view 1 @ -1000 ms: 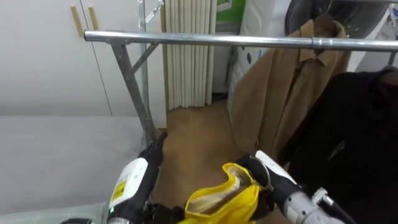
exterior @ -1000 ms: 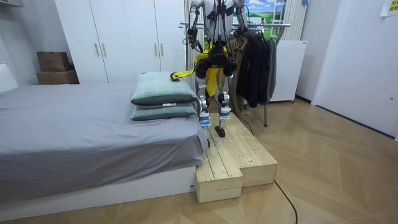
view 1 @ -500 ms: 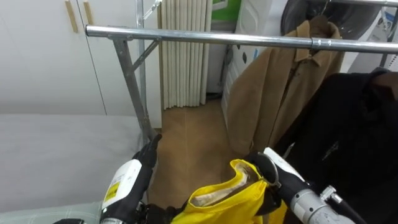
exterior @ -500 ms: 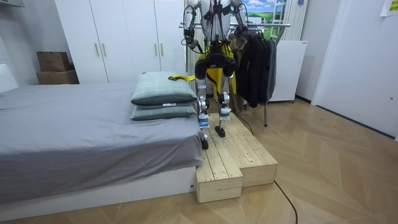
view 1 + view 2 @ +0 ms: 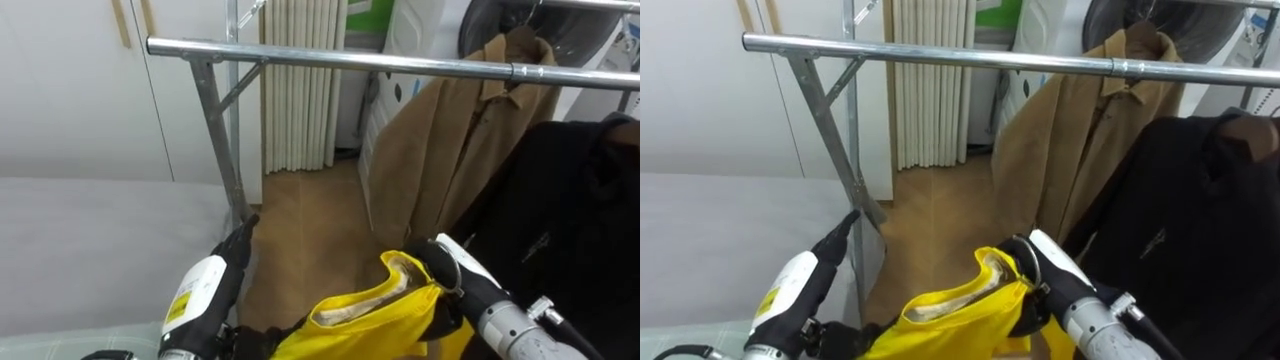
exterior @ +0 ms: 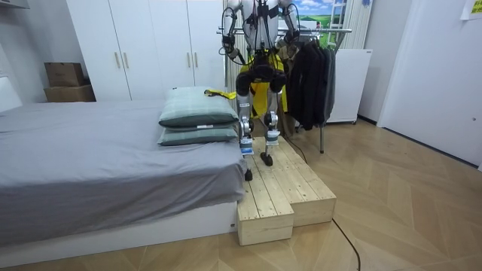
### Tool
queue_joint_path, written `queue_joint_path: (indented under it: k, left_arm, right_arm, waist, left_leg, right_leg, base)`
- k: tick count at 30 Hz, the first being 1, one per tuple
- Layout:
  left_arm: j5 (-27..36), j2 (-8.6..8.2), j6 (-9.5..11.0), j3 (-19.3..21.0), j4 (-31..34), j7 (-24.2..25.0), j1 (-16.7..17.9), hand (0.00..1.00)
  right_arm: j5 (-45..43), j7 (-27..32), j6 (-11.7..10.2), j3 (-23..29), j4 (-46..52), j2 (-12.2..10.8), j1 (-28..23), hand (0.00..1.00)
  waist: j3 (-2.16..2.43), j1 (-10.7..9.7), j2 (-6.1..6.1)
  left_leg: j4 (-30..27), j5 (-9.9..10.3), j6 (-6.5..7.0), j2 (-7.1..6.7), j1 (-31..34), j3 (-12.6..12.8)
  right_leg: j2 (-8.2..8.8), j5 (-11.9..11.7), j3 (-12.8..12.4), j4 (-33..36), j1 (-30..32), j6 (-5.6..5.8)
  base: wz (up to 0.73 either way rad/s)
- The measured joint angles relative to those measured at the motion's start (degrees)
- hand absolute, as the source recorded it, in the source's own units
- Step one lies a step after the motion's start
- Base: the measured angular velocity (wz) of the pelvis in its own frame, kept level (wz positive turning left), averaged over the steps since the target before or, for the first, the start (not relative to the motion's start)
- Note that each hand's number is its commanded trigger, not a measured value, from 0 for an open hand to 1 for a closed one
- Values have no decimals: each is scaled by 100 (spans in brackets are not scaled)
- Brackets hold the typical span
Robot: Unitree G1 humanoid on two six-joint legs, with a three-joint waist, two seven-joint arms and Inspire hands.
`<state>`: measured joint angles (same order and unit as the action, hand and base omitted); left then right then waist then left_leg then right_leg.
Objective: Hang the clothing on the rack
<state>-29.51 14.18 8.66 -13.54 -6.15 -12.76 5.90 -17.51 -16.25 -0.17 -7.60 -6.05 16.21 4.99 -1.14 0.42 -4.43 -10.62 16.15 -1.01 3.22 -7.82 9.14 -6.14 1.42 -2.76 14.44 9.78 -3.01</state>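
- Print: a label (image 5: 186,300) on the left forearm carries small marks, too small to read; no other writing is legible.
- Yellow garment (image 5: 368,318) is low in the eye views, below the clothes rail (image 5: 400,62), not on it; its collar opening faces up.
- Right hand (image 5: 446,272) is clenched on the garment's collar edge, fingers curled round the yellow cloth.
- Left hand (image 5: 240,243) is just left of the garment and points up toward the rail. Its fingers look straight and relaxed, though the view of them is poor.
- Tan coat (image 5: 450,160) hangs on the rail at right, with a black coat (image 5: 575,220) beside it and nearer the camera.
- The rail's slanted leg (image 5: 222,150) drops at left, with a white ribbed panel (image 5: 300,90) behind it and wood floor below.
- Room view adds the setting: the robot stands on a wooden platform (image 6: 282,188) beside the bed (image 6: 98,158), facing the rack, back to the camera.
- There the garment shows as a yellow patch (image 6: 260,89) at the robot's waist.
- Room view also shows two stacked pillows (image 6: 197,117) with part of the yellow garment (image 6: 218,93) on top, a white wardrobe (image 6: 143,45) and cardboard boxes (image 6: 66,81).
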Motion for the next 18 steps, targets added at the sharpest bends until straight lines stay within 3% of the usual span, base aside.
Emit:
queue_joint_path:
  k: [10,18]
  left_arm:
    - [-4,-13,3,193,130,6,-5,0]
    - [-63,-5,1,205,172,235,-6,0]
  right_arm:
    - [384,-20,-3,89,-550,47,591,100]
    - [392,-93,15,92,-996,335,1078,100]
  waist:
    - [-2,27,-69]
    - [10,104,-85]
  left_leg:
    - [3,-1,0,16,-46,-58]
    - [-6,-2,2,14,22,-125]
  right_leg:
    - [8,-17,70,-127,-135,-3]
    - [12,-23,160,-192,-115,5]
  base:
    - [4]
    - [5]
